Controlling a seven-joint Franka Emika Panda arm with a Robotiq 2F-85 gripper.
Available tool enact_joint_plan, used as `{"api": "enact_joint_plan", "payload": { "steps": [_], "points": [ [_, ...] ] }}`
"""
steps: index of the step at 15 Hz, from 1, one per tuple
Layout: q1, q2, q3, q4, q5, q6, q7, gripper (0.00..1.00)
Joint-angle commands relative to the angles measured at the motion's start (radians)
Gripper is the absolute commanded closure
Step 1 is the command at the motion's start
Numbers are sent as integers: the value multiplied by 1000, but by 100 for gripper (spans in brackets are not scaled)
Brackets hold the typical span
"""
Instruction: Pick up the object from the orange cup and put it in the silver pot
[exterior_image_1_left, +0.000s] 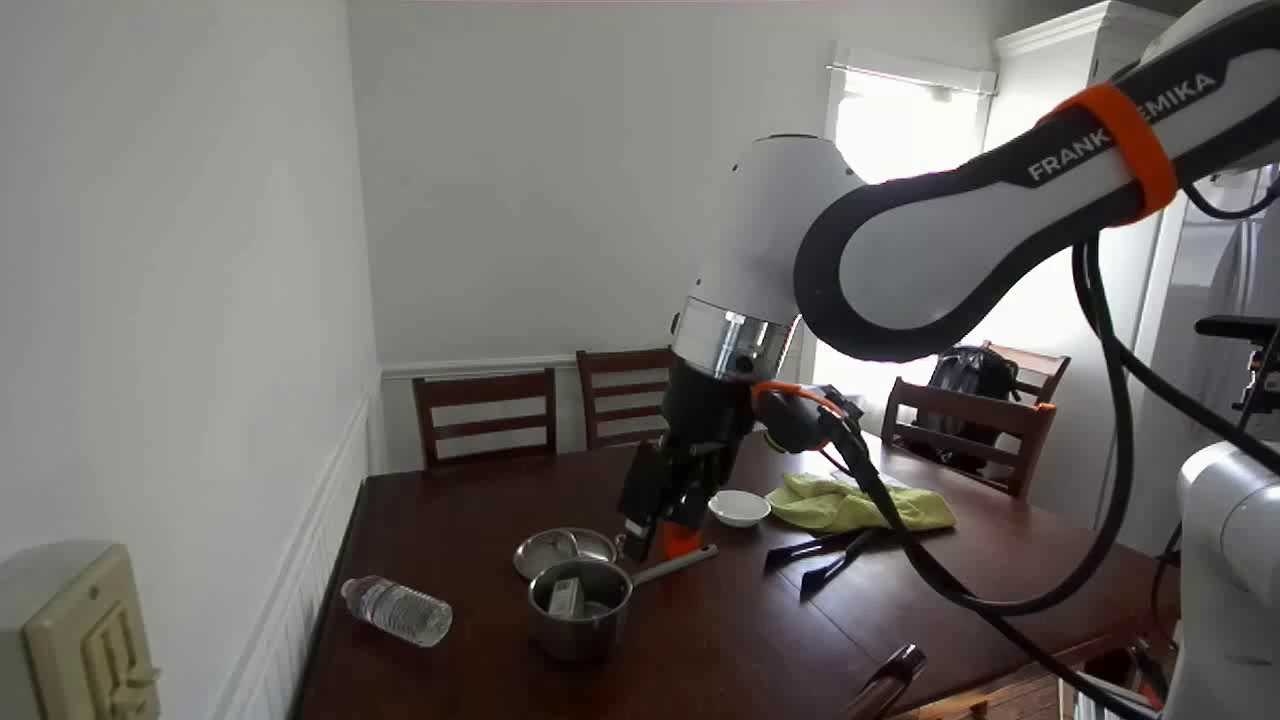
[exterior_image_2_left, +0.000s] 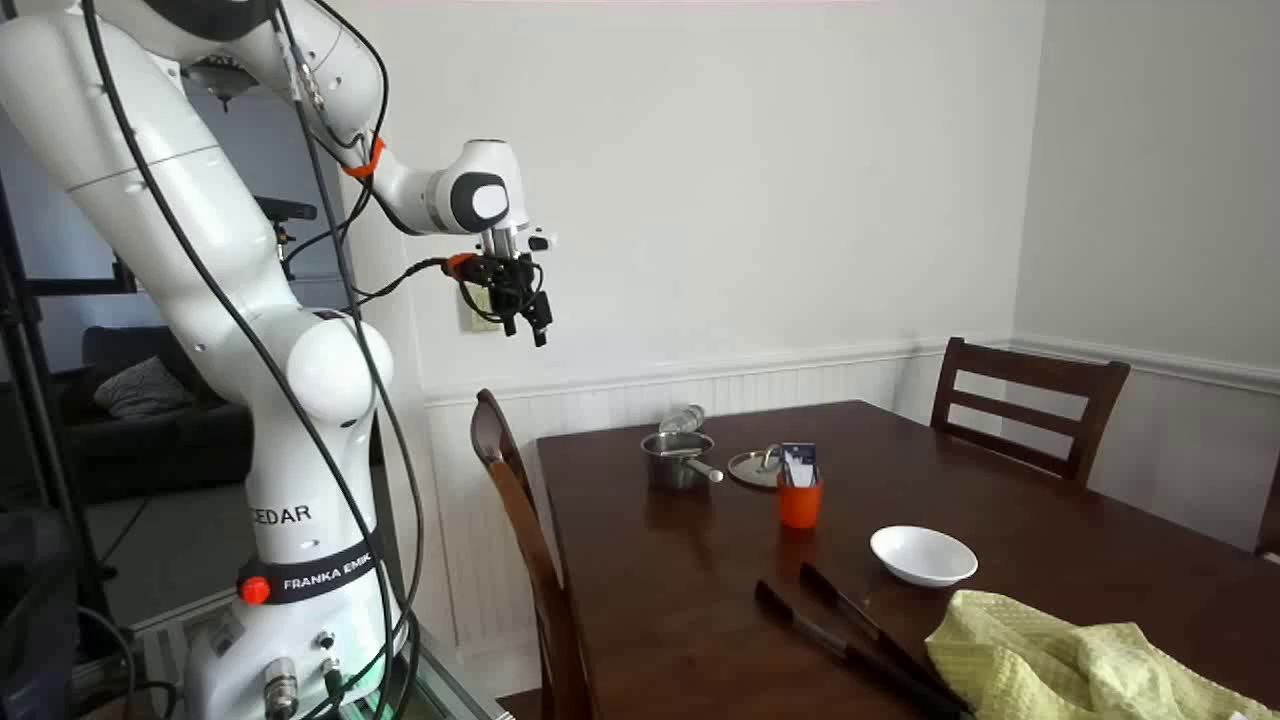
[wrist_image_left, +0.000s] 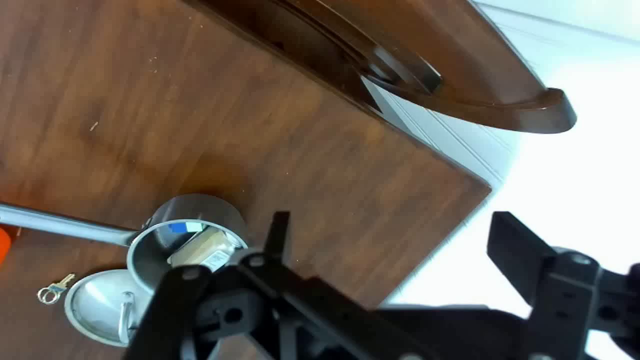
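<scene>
The orange cup (exterior_image_2_left: 799, 508) stands on the table with a dark blue and white packet (exterior_image_2_left: 799, 464) upright in it. In an exterior view my arm partly hides the cup (exterior_image_1_left: 683, 541); in the wrist view only its edge (wrist_image_left: 4, 245) shows. The silver pot (exterior_image_1_left: 580, 637) stands near the cup, its handle pointing toward it; it also shows in an exterior view (exterior_image_2_left: 676, 472) and the wrist view (wrist_image_left: 200, 207). A whitish box (exterior_image_1_left: 566, 598) and a small blue-white piece (wrist_image_left: 185, 227) are in the pot. My gripper (wrist_image_left: 391, 217) is open and empty, high above the table (exterior_image_2_left: 525, 335).
A metal lid (exterior_image_1_left: 560, 550) lies beside the pot, with keys (wrist_image_left: 55, 289) near it. A clear bottle (exterior_image_1_left: 398, 610) lies near the wall. A white bowl (exterior_image_2_left: 923, 556), black tongs (exterior_image_2_left: 850, 640) and a yellow-green cloth (exterior_image_2_left: 1090, 660) are on the table. Chairs (exterior_image_2_left: 1030, 405) surround it.
</scene>
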Motion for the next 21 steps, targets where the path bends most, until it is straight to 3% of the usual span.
{"api": "enact_joint_plan", "payload": {
  "steps": [1,7,12,15,18,21],
  "points": [
    [10,1,-10,1,-6,-2,4,0],
    [-213,15,61,-42,-354,14,298,0],
    [-396,98,33,-46,-649,-20,470,0],
    [-419,196,-91,-14,-635,17,410,0],
    [-419,318,-221,62,-549,126,325,0],
    [-406,403,-309,130,-425,198,262,0]
  ]
}}
